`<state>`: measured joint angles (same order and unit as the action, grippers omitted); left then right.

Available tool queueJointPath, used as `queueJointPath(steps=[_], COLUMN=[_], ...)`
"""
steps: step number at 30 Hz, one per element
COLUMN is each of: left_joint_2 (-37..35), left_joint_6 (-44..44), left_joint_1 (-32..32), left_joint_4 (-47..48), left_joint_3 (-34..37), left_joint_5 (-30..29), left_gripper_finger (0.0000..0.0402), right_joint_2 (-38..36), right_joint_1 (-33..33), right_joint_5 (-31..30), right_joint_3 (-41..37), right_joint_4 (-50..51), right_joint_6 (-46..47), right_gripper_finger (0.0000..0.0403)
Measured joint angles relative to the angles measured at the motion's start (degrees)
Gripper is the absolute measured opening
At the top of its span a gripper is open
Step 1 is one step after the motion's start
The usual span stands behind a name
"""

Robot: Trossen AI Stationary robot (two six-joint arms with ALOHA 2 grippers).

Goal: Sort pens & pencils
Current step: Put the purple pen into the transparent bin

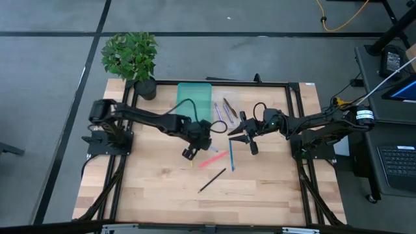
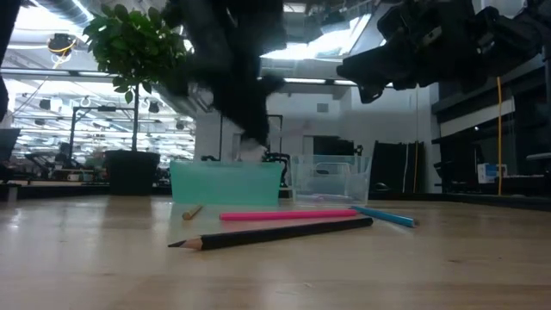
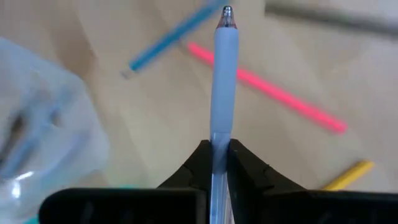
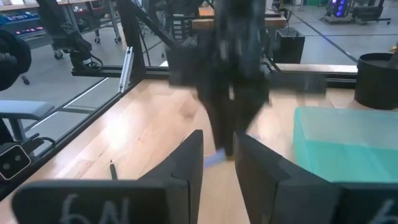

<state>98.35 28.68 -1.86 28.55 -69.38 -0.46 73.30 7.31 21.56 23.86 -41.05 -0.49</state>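
high: overhead, straight down | low: tabletop level | shared: pink stick (image 1: 213, 159)

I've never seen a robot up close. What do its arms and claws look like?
Two slim black jointed arms reach in from black bases at the table's sides, black cables looping along them. Each ends in a two-fingered black claw: left claw, right claw. The fingers are flat, tapering wedges.

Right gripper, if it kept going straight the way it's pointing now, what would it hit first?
Most likely the left gripper, which sits dead ahead between the right gripper's open fingers and holds a pale pen. Depth between them is unclear.
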Motion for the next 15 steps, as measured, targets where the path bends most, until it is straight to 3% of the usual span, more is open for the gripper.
queueJointPath(steps=[9, 15], left_joint_2=[-11.14, -18.54], left_joint_6=[-6.56, -9.13], left_joint_1=[-0.48, -0.33], left_joint_4=[-2.40, -18.76], left_joint_3=[4.01, 16.02], left_joint_5=[-2.59, -3.29], left_gripper_finger=[0.0022, 0.0022], right_joint_2=[0.00, 0.00], right_joint_1=[-0.02, -0.15], right_joint_5=[4.18, 6.41], right_joint_3=[-0.04, -0.04], right_joint_4=[0.92, 1.91], right_joint_6=[0.02, -1.67], right_gripper_finger=[0.0090, 0.0090])
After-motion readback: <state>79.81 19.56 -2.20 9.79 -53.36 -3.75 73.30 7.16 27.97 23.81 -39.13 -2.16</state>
